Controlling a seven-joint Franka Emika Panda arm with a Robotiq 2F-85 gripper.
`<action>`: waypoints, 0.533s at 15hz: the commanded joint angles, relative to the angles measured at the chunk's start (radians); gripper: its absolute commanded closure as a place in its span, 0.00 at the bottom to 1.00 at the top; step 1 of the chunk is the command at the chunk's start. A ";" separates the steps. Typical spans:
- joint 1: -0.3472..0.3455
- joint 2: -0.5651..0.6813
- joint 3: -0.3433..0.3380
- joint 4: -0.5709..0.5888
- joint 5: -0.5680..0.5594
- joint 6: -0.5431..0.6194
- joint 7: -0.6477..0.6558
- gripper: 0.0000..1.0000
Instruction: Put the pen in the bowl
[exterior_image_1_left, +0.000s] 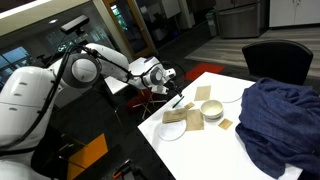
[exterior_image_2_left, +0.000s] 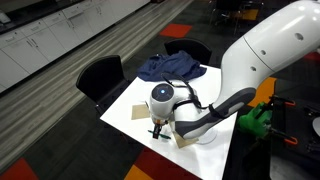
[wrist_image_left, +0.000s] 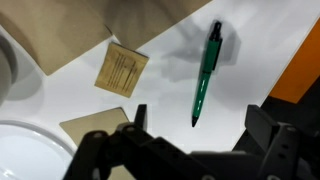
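Note:
The pen (wrist_image_left: 205, 70) is thin and dark green. It lies flat on the white table (wrist_image_left: 170, 90), and its dark tip points toward me in the wrist view. My gripper (wrist_image_left: 198, 125) is open and empty, some way above the table, with one finger on each side of the pen's near tip and neither touching it. In an exterior view the gripper (exterior_image_1_left: 163, 84) hovers at the table's edge beside the pen (exterior_image_1_left: 178, 100). The small cream bowl (exterior_image_1_left: 212, 110) stands further in on the table, apart from the pen. In an exterior view the arm hides the bowl, and the gripper (exterior_image_2_left: 158, 128) points down.
Tan square pieces (wrist_image_left: 122, 70) (exterior_image_1_left: 203, 93) lie near the pen. A flat white plate (exterior_image_1_left: 172, 129) (wrist_image_left: 25, 150) sits close by. A blue cloth (exterior_image_1_left: 280, 115) (exterior_image_2_left: 172, 68) covers the table's far side. Black chairs (exterior_image_1_left: 280, 60) (exterior_image_2_left: 100, 75) stand around. The table edge is just beside the pen.

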 joint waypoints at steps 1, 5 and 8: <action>0.006 0.023 -0.007 0.019 -0.003 0.004 -0.002 0.00; -0.012 0.054 0.011 0.047 0.011 0.001 -0.021 0.00; -0.021 0.078 0.026 0.072 0.019 -0.006 -0.036 0.11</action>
